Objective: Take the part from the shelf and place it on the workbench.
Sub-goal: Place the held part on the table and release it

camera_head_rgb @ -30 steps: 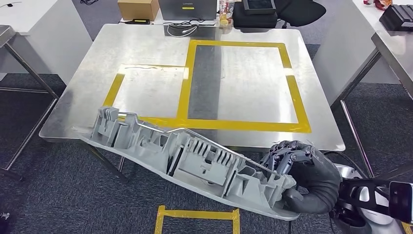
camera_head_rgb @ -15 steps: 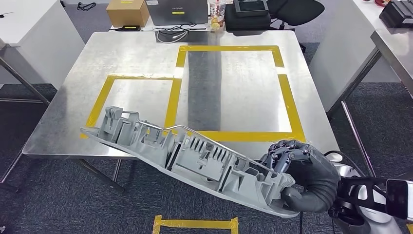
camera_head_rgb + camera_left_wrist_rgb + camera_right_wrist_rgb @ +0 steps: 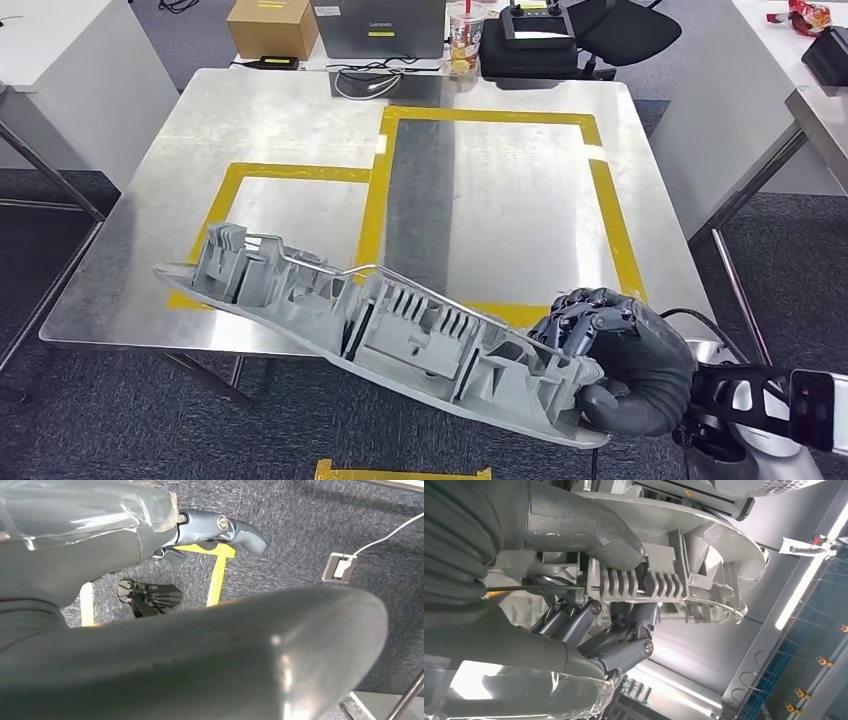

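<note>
Over the near edge of the workbench (image 3: 300, 110), the right hand (image 3: 620, 360) grips 1 end of the long grey part (image 3: 380, 325), its fingers closed round the ribs, and the part hangs tilted above the floor and the table's front lip. The carry step looks nearly done; next the part needs bringing forward over the yellow tape (image 3: 375, 205) outlines, then lowering flat before release. The left hand (image 3: 220, 527) hangs by the floor, and I cannot tell how far open it is.

The part (image 3: 380, 325) is a long grey plastic molding with ribs, clips and a thin metal rod along its open side, gripped at one end by the right hand (image 3: 620, 360), tilted and hanging in the air over the near edge of the shiny metal workbench (image 3: 300, 110).
</note>
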Controlling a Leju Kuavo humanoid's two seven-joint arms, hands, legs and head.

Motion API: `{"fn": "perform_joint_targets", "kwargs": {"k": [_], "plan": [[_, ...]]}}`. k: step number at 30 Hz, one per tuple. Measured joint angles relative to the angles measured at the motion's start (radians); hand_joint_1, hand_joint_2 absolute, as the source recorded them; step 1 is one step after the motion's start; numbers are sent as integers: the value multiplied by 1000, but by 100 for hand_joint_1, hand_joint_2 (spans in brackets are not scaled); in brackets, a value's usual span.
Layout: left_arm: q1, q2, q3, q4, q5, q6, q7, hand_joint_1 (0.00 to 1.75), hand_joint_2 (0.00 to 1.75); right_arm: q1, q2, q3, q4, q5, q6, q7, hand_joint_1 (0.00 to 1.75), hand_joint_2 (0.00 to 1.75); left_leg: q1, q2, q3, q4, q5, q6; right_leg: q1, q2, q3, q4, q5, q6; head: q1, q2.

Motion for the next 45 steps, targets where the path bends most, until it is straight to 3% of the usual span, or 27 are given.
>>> {"fn": "perform_joint_targets", "kwargs": {"k": [2,3,4,6,9,12,14,15,18,20,24,25,27,29,30,31,33,35,38,40,43,44,45], "plan": [[0,0,0,2,0,0,0,0,0,0,0,1,1,0,0,0,175,175,3,-4,15,8,-18,-12,-5,-3,36,-131,85,22,0,0],[0,1,0,3,0,0,0,0,0,-1,0,1,2,0,0,0,175,175,2,-5,18,14,-27,-19,-5,-5,52,-184,109,18,1,0],[0,2,0,3,0,0,-1,0,0,-1,0,1,3,0,0,0,175,175,1,-5,18,20,-35,-26,-4,-6,61,-213,125,7,1,0],[1,3,0,4,0,0,-1,0,0,-3,0,1,5,0,-1,0,175,175,-1,-4,15,29,-44,-37,0,-7,64,-220,126,-22,-1,0],[0,4,0,5,1,0,-2,0,0,-5,0,2,5,-1,-1,-1,175,175,3,0,2,69,-68,-51,-5,-5,77,-220,130,-37,-5,0],[0,5,0,6,1,0,-2,0,0,-7,0,1,5,-1,-1,-1,175,175,11,6,-96,249,-146,-68,-3,-4,84,-221,123,-48,-7,0],[0,4,0,8,1,0,-2,0,0,-6,0,2,5,-1,-1,-1,175,175,13,7,-148,321,-162,-69,1,-3,86,-221,121,-51,-7,0],[0,4,0,8,1,0,-2,0,0,-6,0,3,5,-1,-1,-1,175,175,13,7,-147,302,-142,-65,4,-2,88,-221,119,-52,-7,0],[-1,6,0,8,5,1,-2,0,0,-8,0,3,5,0,-3,-1,175,175,3,9,-64,106,-38,-36,13,1,98,-223,116,-52,-6,0],[-1,8,0,7,12,2,-1,0,0,-12,0,2,5,5,-8,0,175,175,-8,11,-35,41,-21,-18,12,1,99,-226,116,-47,-5,0],[2,11,0,5,28,-3,0,0,0,-30,-4,-7,3,24,-21,10,175,175,-8,12,-11,5,1,0,14,-1,95,-216,107,-32,-4,0],[2,10,0,5,32,-7,1,0,0,-36,-6,-10,1,34,-28,16,175,175,-5,13,-2,-7,10,2,15,-2,80,-182,89,-34,-3,0],[3,7,0,4,36,-16,6,0,0,-44,-10,-14,-2,62,-49,28,175,175,-3,14,3,-15,16,4,13,-3,20,-52,31,-39,-1,0],[3,5,0,5,37,-19,8,0,0,-44,-18,-18,-7,107,-84,34,175,175,-4,12,1,-15,15,3,9,-3,-32,52,-3,-33,-1,0],[4,4,0,6,37,-17,8,0,0,-44,-26,-24,-10,138,-106,33,175,175,-4,10,2,-14,15,2,7,-3,-32,50,3,-24,-1,0],[4,3,0,7,43,-12,10,0,0,-41,-38,-34,-11,181,-137,33,175,175,-4,8,2,-12,13,0,5,-4,-9,4,25,-12,-1,0],[5,-1,0,5,71,-1,26,0,0,-12,-60,-74,-14,329,-237,34,175,175,-5,2,1,-1,6,-7,3,-8,68,-147,80,3,-1,0],[11,-7,1,-3,103,1,44,0,0,45,-71,-138,-15,582,-354,30,175,175,-8,-5,-4,13,-4,-17,4,-11,114,-233,105,-7,-1,0],[23,-15,1,-14,112,-2,52,0,0,112,-85,-229,-5,906,-422,31,175,175,-7,-8,-12,23,-12,-29,5,-11,117,-241,109,-30,-1,0],[26,-17,1,-19,112,-1,53,0,0,133,-92,-272,3,929,-433,36,175,175,-2,-3,-36,71,-44,-42,-2,-9,118,-243,112,-39,-1,0],[23,-19,1,-21,112,-1,53,0,0,146,-91,-295,6,877,-438,29,175,175,9,3,-130,265,-132,-61,-4,1,119,-243,111,-45,-4,0],[21,-19,1,-21,112,-1,53,0,0,151,-91,-295,6,872,-438,27,175,175,12,4,-156,310,-141,-63,-4,4,120,-243,110,-45,-5,0],[20,-20,1,-21,112,-1,53,0,0,156,-90,-297,7,870,-438,27,175,175,13,5,-165,317,-132,-64,-4,5,122,-243,109,-45,-4,0]]}}
